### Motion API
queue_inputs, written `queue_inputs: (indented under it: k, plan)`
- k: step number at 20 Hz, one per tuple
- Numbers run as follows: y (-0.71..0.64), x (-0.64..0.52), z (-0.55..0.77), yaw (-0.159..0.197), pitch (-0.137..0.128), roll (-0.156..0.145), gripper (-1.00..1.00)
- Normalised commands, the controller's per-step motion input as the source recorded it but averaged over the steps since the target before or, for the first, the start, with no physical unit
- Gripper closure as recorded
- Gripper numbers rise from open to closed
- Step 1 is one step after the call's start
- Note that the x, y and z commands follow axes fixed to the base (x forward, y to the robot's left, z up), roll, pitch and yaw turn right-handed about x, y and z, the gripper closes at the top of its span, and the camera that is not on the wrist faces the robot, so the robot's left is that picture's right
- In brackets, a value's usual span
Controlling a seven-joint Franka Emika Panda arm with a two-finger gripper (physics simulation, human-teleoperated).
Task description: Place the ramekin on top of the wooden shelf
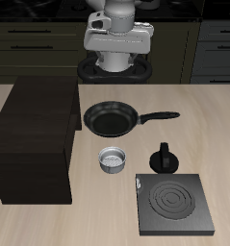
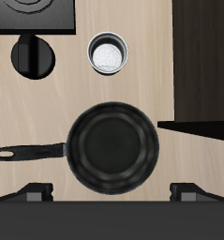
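Observation:
The ramekin (image 1: pixel 112 159) is a small grey-white ribbed cup standing upright on the table, between the frying pan and the table's front edge. It also shows in the wrist view (image 2: pixel 109 54). The wooden shelf (image 1: pixel 35 135) is a big dark box with a flat bare top beside the ramekin; its edge shows in the wrist view (image 2: pixel 202 66). My gripper (image 1: pixel 116 58) hangs high near the table's back, above the pan and well apart from the ramekin. In the wrist view the gripper (image 2: pixel 113 192) is open and empty, its fingertips (image 2: pixel 34 192) spread wide.
A black frying pan (image 1: pixel 112 118) lies just behind the ramekin, handle pointing away from the shelf. The stove's round black control knob (image 1: pixel 165 159) stands beside the ramekin. A flat black stove burner plate (image 1: pixel 172 204) lies near the front edge.

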Motion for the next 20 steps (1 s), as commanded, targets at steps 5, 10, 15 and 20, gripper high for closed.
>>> queue_inputs:
  k: [5, 10, 15, 20]
  plan:
    - [0.01, 0.24, 0.03, 0.033, -0.009, 0.055, -1.00]
    - [-0.01, 0.33, 0.05, -0.004, -0.010, 0.000, -1.00]
    - [0.05, 0.34, 0.02, 0.008, -0.011, 0.026, -1.00]
    - [0.03, 0.36, 0.07, -0.007, -0.014, -0.003, -1.00]
